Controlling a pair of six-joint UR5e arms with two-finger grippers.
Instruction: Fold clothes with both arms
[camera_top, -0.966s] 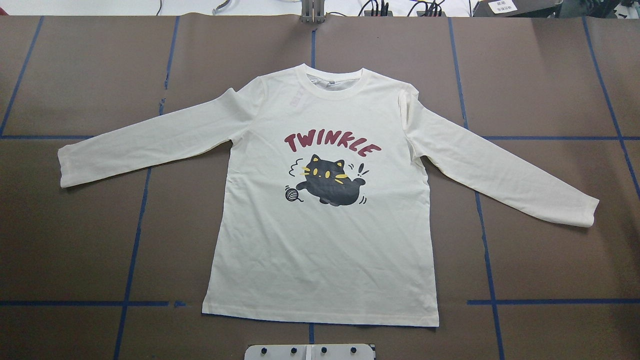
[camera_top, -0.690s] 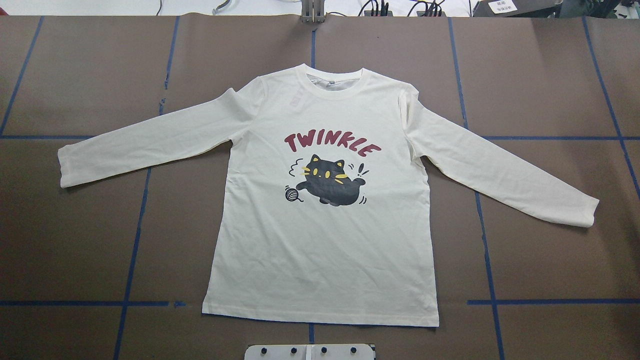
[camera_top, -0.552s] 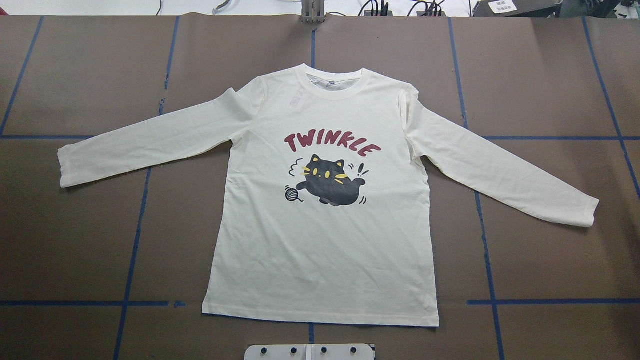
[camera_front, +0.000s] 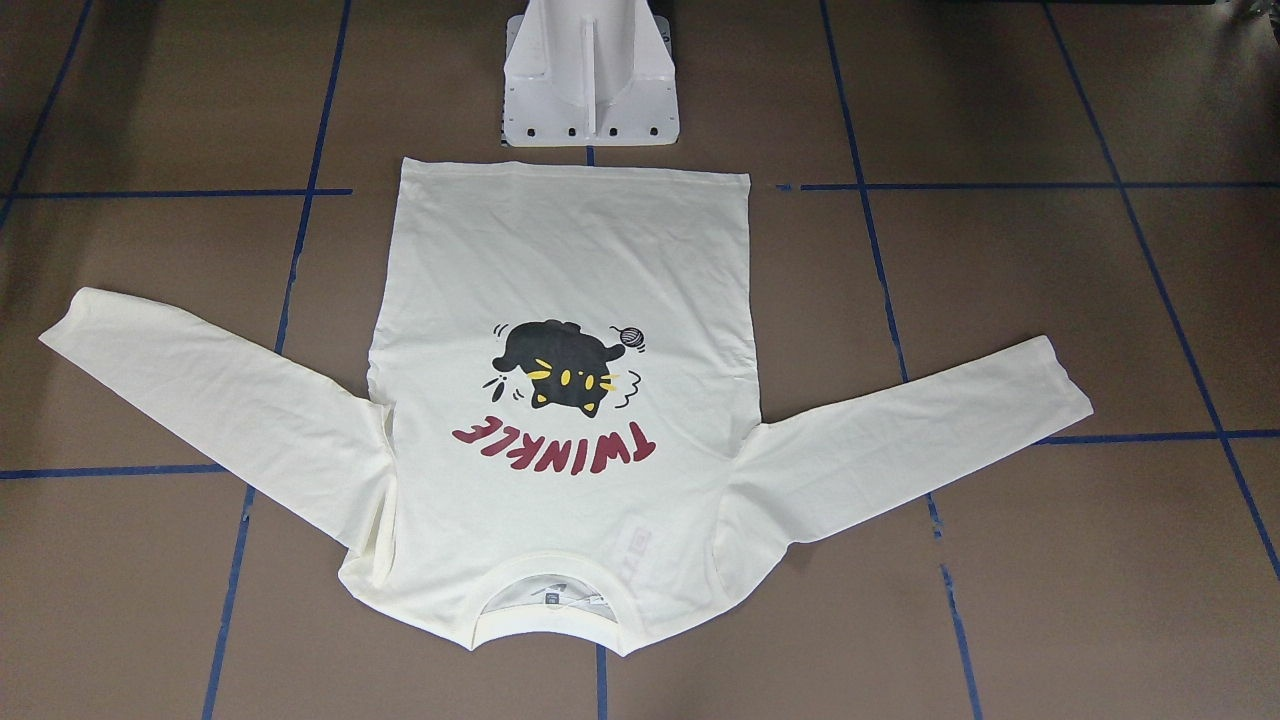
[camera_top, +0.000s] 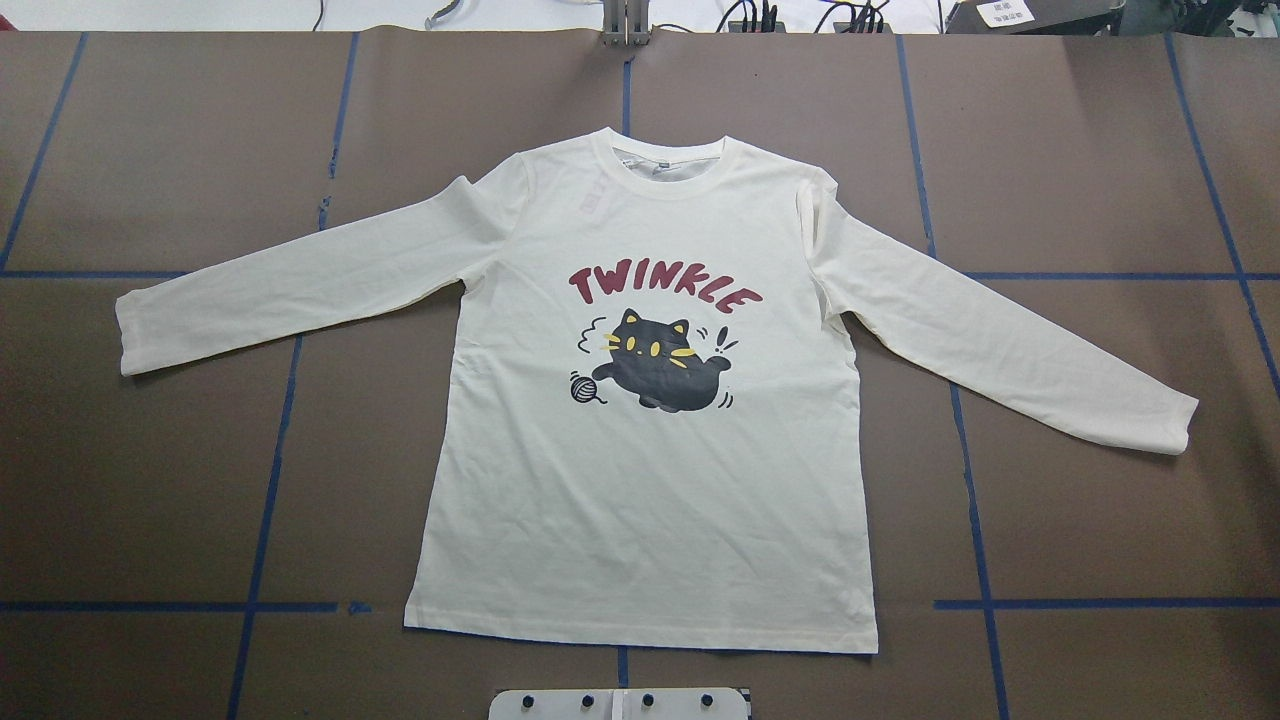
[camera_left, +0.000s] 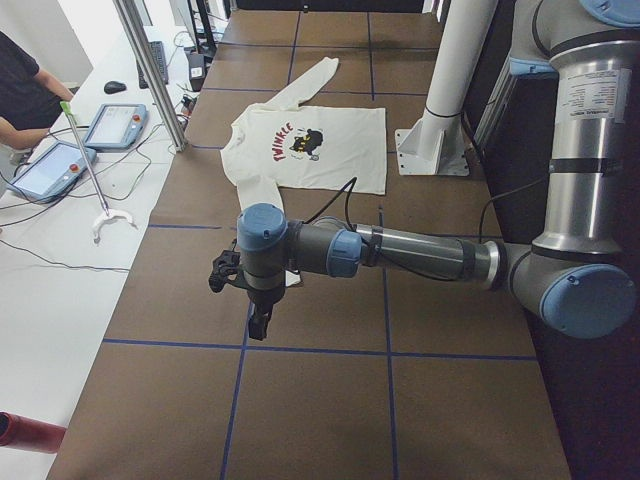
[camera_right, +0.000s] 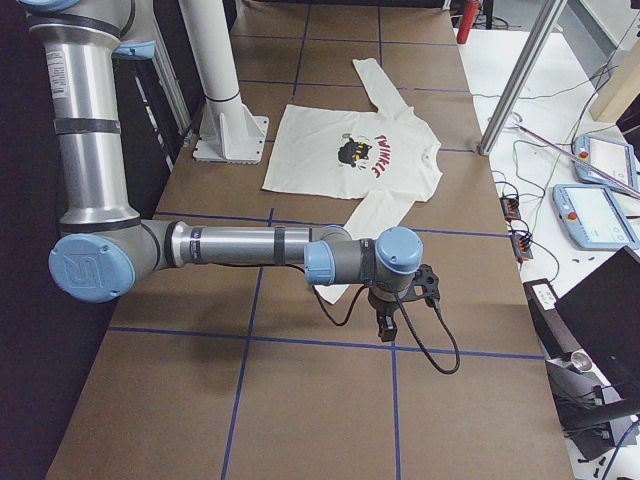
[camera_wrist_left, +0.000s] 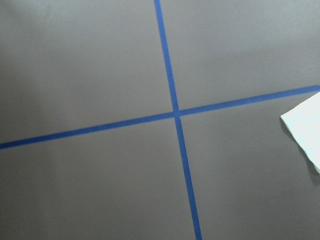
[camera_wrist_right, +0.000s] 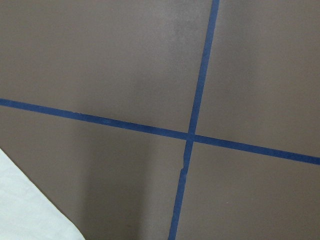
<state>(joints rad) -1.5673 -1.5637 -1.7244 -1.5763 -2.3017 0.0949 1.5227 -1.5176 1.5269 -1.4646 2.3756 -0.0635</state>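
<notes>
Cream cotton spreads across the brown bench (camera_top: 150, 480): the long-sleeved T-shirt (camera_top: 640, 500) lies flat and print side up in the middle, its hem nearest the white pedestal base (camera_front: 590, 90) and its collar (camera_top: 672, 165) toward the far edge. The black cat (camera_top: 660, 370) sits under the red "TWINKLE" lettering (camera_top: 665, 285) on the chest. Both sleeves are stretched outward and angled slightly back toward the robot, with one cuff (camera_top: 125, 335) on the robot's left and the other cuff (camera_top: 1185, 425) on its right, each lying across the blue tape lines (camera_top: 270, 470) that grid the surface. Neither arm touches the cloth. The left arm (camera_left: 420, 255) reaches out level over the bench, and the left hand (camera_left: 257, 328) hangs pointing down just beyond the sleeve end on that side; its wrist camera looks at a tape crossing with a corner of cream cloth (camera_wrist_left: 305, 125) at the frame's edge. The right arm (camera_right: 240, 245) mirrors this, with the right hand (camera_right: 385, 330) pointing down past the other cuff and a patch of cloth (camera_wrist_right: 30, 210) in the corner of its camera. I cannot tell whether either hand is spread or pressed together. Teach pendants (camera_right: 600, 215) lie on a white side table.
</notes>
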